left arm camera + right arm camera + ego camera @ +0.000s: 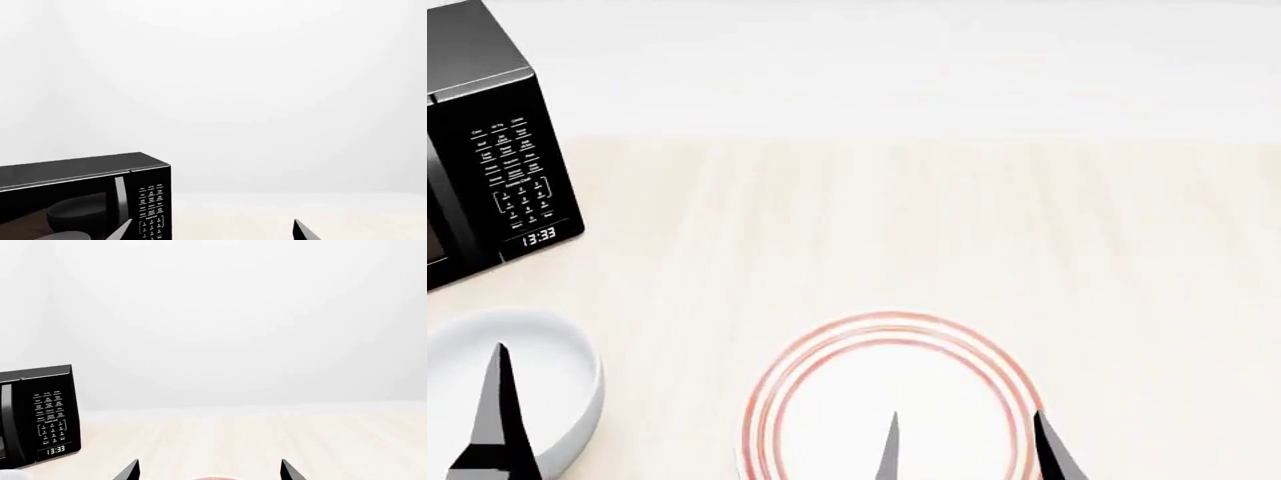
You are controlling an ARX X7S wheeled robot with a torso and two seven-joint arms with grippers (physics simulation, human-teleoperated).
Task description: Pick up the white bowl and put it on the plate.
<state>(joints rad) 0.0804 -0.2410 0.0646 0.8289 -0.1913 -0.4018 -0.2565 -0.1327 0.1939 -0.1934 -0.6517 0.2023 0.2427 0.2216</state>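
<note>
The white bowl (554, 375) sits on the pale wooden table at the front left of the head view, deep and glossy. The plate (827, 400), shallow with thin red rings, lies to its right at the front middle. One finger (497, 420) of my left gripper (212, 231) shows over the bowl; the jaws are wide apart and empty. My right gripper (968, 448) hangs over the plate's right half, open and empty. It also shows in the right wrist view (208, 471), with a sliver of the plate's rim (212, 478) between the tips. The left wrist view does not show the bowl.
A black microwave (487, 150) with a keypad stands at the back left of the table (961, 220), behind the bowl. It also shows in the left wrist view (80, 195) and the right wrist view (40, 415). A plain white wall lies behind.
</note>
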